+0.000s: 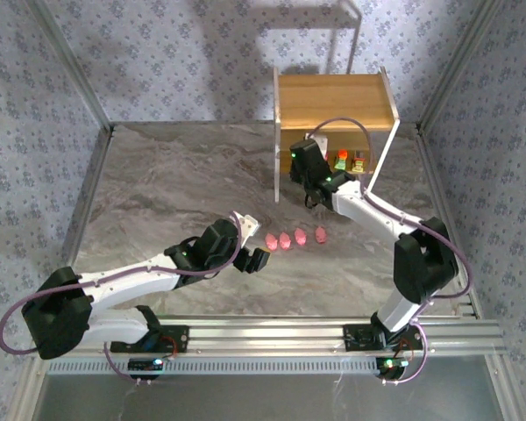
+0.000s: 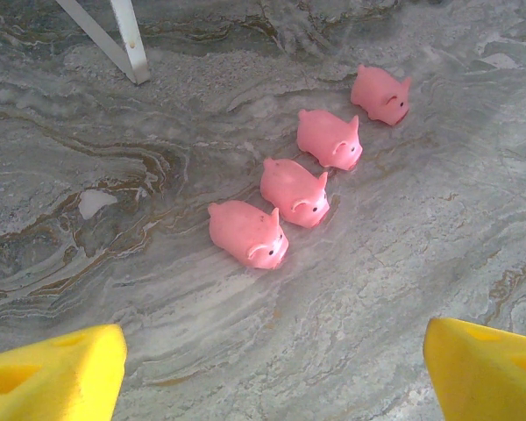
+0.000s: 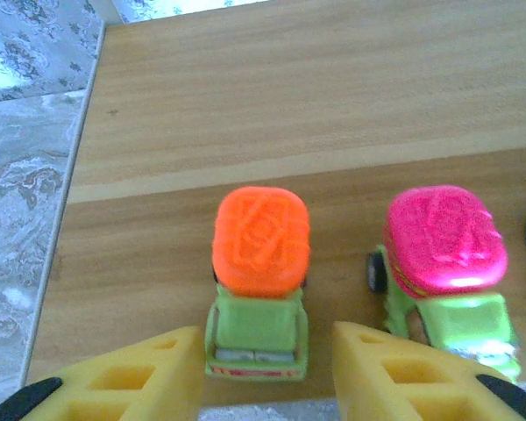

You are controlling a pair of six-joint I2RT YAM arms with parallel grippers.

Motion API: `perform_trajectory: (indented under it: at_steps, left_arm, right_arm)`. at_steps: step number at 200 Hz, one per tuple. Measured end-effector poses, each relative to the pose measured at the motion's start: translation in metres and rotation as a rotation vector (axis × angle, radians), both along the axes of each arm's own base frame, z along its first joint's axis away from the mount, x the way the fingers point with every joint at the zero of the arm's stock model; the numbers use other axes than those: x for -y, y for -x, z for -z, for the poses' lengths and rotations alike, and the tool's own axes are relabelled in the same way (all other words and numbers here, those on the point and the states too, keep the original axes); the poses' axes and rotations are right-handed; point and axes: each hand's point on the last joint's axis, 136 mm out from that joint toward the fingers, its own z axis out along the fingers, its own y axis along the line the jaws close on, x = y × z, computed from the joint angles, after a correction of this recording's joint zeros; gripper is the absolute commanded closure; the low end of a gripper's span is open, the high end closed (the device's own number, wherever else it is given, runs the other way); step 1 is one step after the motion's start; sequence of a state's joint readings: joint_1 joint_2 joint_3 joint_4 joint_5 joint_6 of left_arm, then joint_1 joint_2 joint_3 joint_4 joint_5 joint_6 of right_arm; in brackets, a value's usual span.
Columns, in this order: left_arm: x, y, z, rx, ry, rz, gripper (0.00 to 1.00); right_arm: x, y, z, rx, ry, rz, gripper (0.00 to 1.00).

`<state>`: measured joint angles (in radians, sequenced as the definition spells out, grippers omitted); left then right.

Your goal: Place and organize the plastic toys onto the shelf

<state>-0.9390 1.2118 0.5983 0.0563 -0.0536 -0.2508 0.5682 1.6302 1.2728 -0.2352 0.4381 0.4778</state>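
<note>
My right jaws spread astride the orange-topped toy [image 3: 259, 289], I judge it placed on the shelf [image 3: 333, 88]; next my spread, empty left jaws must fetch a pink pig [image 2: 248, 233].

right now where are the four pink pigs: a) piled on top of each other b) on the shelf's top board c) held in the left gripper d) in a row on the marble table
d, the four pink pigs stand side by side in one line on the marble table, out in front of the shelf and not on it.
</note>
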Motion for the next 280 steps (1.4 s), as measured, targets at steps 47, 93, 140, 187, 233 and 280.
perform_trajectory:
  at_steps: [47, 93, 140, 187, 233, 280]
  left_arm:
    - [0.000, 0.000, 0.000, 0.000, 0.000, 0.000, 0.12]
    - [-0.001, -0.001, 0.000, 0.004, -0.003, -0.006, 0.12]
    - [-0.001, -0.001, 0.000, 0.005, -0.005, -0.009, 0.12]
    - [-0.002, -0.002, 0.001, 0.006, -0.007, -0.012, 0.12]
    - [-0.002, -0.002, 0.002, 0.005, -0.011, -0.014, 0.12]
    - [-0.003, -0.003, 0.003, 0.005, -0.017, -0.018, 0.12]
  right_arm:
    - [0.009, 0.017, -0.006, 0.016, -0.002, 0.005, 0.56]
    - [0.014, 0.030, 0.002, 0.000, 0.013, 0.002, 0.55]
    - [0.016, 0.039, 0.002, 0.002, 0.011, 0.001, 0.56]
    - [0.017, 0.049, 0.002, 0.006, 0.010, 0.003, 0.56]
    - [0.020, 0.065, 0.002, 0.007, 0.016, -0.003, 0.55]
    - [0.024, 0.082, -0.004, 0.029, 0.008, 0.000, 0.54]
